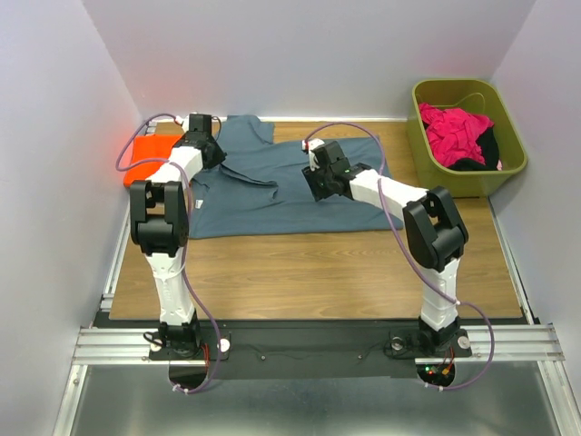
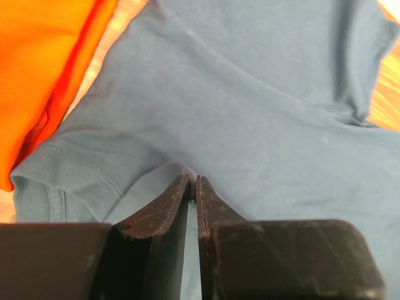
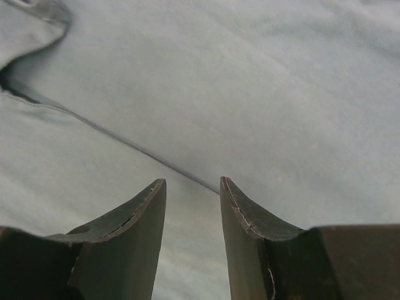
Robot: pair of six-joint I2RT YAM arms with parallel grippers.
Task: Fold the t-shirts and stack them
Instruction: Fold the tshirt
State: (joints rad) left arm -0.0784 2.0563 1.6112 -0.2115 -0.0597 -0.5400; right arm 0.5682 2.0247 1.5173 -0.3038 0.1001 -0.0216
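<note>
A slate blue-grey t-shirt (image 1: 272,195) lies spread beneath both grippers. The left gripper (image 2: 192,181), fingers pressed nearly together, pinches a small pucker of it beside a sleeve hem. The orange t-shirt (image 2: 44,62) lies just to its left. The right gripper (image 3: 192,182) hovers spread and empty, a crease just ahead. The cloth looks light and limp, so hems or corners are probably the best hold.

My claw (image 2: 192,180) sits low on the blue-grey t-shirt (image 2: 250,112), fingers a thin slit apart, tips at a small pucker; pinch unclear. Orange t-shirt (image 2: 44,62) upper left, sliver of tabletop (image 2: 107,49) between.
</note>
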